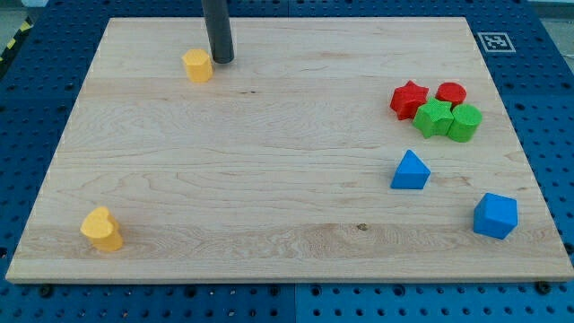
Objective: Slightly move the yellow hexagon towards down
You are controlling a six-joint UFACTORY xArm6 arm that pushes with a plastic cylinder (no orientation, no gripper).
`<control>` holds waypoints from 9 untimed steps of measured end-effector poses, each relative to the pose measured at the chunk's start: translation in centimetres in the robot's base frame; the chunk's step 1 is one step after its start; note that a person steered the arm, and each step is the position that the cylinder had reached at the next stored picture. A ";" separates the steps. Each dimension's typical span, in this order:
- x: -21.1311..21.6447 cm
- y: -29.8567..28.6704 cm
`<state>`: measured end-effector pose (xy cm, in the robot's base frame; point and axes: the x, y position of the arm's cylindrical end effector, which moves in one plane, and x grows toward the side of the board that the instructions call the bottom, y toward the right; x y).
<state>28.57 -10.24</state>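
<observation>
Eight small blocks sit on the wooden board (269, 179). Two are yellow, two are red, two are green and two are blue.

The yellow hexagon (197, 65) is the block to move here. It sits near the view's top, left of the middle. My tip (221, 60) is just beside it on the view's right, so close that I cannot tell if they touch. The arm has no claw to open or close, only the dark rod.

The other yellow block (102, 229), shaped a bit like a heart, is far below the hexagon, near the board's bottom left corner.

Far to the right of the hexagon and a little lower is a tight bunch of four. The red star (409, 99) and the round red block (451, 92) are on top. The green star (435, 118) and the other green block (465, 123) are right under them, touching.

Lower still on the right are the blue triangle (410, 170) and, further right and down, the blue cube-like block (495, 215).

There are no boxes or bowls; everything lies flat on the board.
</observation>
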 end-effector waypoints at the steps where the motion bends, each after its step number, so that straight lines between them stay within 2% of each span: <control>1: -0.5 -1.0; 4: 0.3 -2.8; 5: 2.8 -2.8; 7: 4.1 -3.8; 9: 8.1 -4.3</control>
<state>36.63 -14.55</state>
